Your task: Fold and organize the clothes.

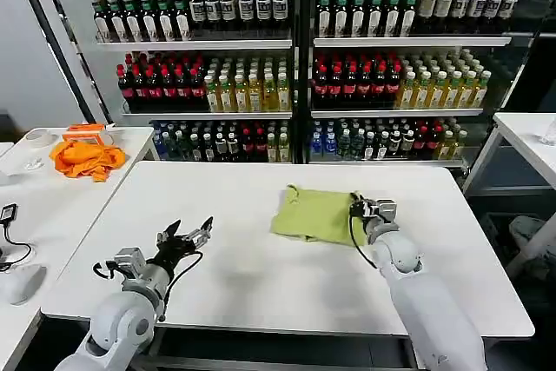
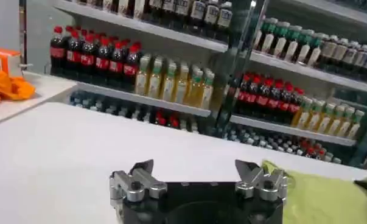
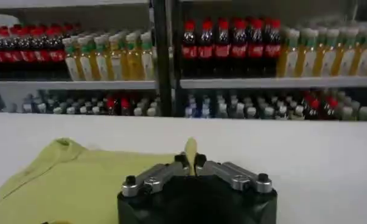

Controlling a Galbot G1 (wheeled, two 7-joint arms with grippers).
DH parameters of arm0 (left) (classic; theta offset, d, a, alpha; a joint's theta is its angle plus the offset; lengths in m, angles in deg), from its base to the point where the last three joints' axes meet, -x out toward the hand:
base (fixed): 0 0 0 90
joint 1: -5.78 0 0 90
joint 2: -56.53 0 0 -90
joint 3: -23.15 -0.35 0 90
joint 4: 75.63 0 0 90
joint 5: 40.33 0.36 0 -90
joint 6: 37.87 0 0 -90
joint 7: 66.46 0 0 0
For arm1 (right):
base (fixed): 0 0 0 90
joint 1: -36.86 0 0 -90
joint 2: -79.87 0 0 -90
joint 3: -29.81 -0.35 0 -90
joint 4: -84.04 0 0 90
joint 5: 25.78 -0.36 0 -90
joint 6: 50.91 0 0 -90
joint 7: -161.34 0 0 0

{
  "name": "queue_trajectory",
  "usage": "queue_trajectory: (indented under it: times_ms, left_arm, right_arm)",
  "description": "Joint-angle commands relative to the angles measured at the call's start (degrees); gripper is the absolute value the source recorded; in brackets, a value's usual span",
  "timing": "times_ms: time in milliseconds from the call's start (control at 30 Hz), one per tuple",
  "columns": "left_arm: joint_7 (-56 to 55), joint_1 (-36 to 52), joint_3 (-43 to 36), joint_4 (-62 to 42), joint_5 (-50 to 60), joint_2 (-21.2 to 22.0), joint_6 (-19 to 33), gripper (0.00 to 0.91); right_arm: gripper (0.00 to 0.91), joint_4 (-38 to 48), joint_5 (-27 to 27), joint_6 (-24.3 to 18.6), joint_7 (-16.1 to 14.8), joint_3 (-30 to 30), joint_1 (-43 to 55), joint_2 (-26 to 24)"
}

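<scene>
The T-shirt (image 1: 314, 214) edge is pinched by the right gripper (image 1: 360, 206); the left gripper (image 1: 185, 236) is held open, well apart from it.

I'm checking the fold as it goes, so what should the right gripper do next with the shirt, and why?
Probably lay the pinched edge of the T-shirt down flat and let go of it. The right gripper is shut on its right edge, the shirt is already folded compact, and the left gripper hangs open, well to the left.

T-shirt (image 3: 67, 182) cut off by right wrist view's edge, bottle labels (image 1: 261, 6) too small to read
</scene>
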Motion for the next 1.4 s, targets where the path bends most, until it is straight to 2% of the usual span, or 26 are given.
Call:
queue_trajectory:
  times_ms: [33,67,233,367,467,500,600,700,767,1000,1400]
  left_arm:
    - [0.05,-0.17,-0.49,-0.41,0.54,0.33,0.04,0.907]
    - [0.07,-0.11,-0.54,-0.31,0.63,0.52,0.03,0.907]
    - [0.08,-0.54,-0.48,0.04,0.92,1.23,0.15,0.907]
    - [0.15,-1.62,-0.23,1.09,0.96,1.30,0.26,0.907]
    - [0.42,-2.27,-0.19,2.02,1.63,1.59,0.50,0.907]
    - [0.58,-2.39,-0.25,2.36,2.11,1.66,0.57,0.907]
    - [1.03,-2.89,-0.63,3.52,3.07,1.71,0.91,0.907]
    - [1.20,-3.06,-1.09,4.64,4.28,1.89,1.45,0.907]
    - [1.26,-3.35,-1.30,5.57,5.15,2.26,1.61,0.907]
    - [1.78,-5.94,-1.72,8.08,8.26,4.17,2.47,0.907]
    - [2.00,-9.62,-2.05,9.11,13.17,5.52,3.40,0.907]
  right_arm:
    - [0.856,11.01,10.03,-5.67,-1.79,0.78,6.05,0.44]
    - [0.907,11.97,10.94,-6.35,-1.49,0.97,6.42,1.13]
    - [0.907,9.97,13.87,-8.32,-0.49,0.90,4.64,1.84]
    - [0.907,-0.56,16.37,-8.39,1.40,-2.18,-3.20,0.19]
    - [0.907,-8.25,14.90,-8.43,2.35,-5.56,-8.99,-0.98]
    - [0.907,-14.77,13.49,-8.38,2.35,-7.16,-13.84,-1.59]
    - [0.907,-25.02,12.55,-8.85,1.49,-13.04,-25.12,-3.02]
    - [0.907,-34.02,10.83,-9.08,-1.67,-18.92,-33.78,-4.54]
    - [0.907,-38.06,10.72,-10.07,-2.74,-22.55,-39.37,-5.39]
    - [0.907,-43.97,9.36,-12.24,-4.15,-28.42,-50.91,-4.71]
    - [0.907,-44.22,10.66,-13.43,-3.81,-28.10,-53.18,-1.13]
